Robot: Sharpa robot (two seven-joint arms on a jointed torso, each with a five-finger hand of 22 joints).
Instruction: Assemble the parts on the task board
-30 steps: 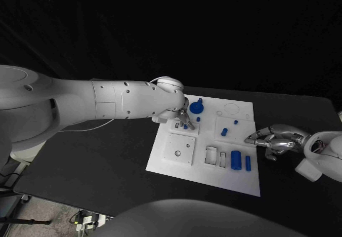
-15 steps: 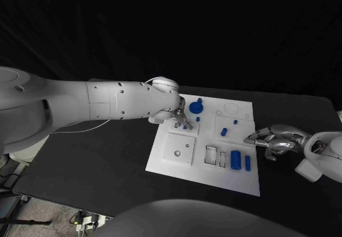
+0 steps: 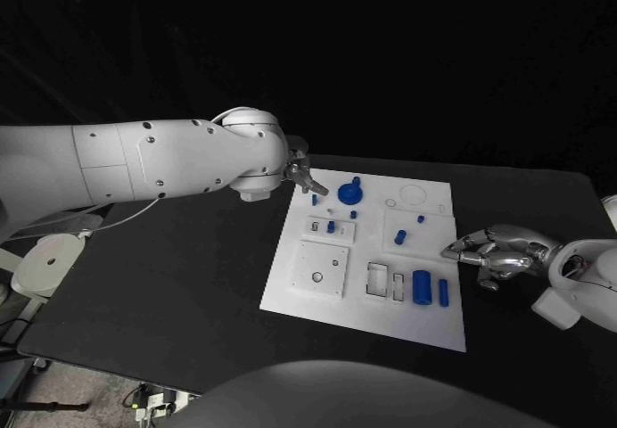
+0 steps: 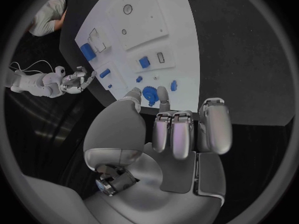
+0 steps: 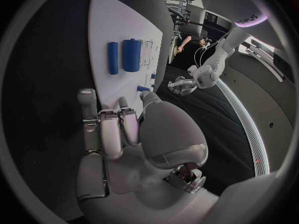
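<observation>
The white task board (image 3: 373, 303) lies in the middle of the black table. My left hand (image 3: 303, 175) hovers just off the board's far left corner and holds nothing; in the left wrist view its thumb and forefinger (image 4: 163, 92) stand apart and the other fingers are curled. A blue round knob (image 3: 351, 189) sits next to it on the board, with several small blue pegs (image 3: 332, 227) nearby. Two blue cylinders (image 3: 423, 287) lie at the board's near right. My right hand (image 3: 497, 251) hovers beside the board's right edge, fingers curled in and empty.
The board has a square plate with a hole (image 3: 320, 267) and empty rectangular slots (image 3: 380, 278). Black table (image 3: 180, 294) stretches to the left of the board. My large left arm (image 3: 142, 174) hangs over the table's far left.
My left hand has lifted off the board's small pegs and drawn back up and to the left, past the far left corner. The right hand has not moved.
</observation>
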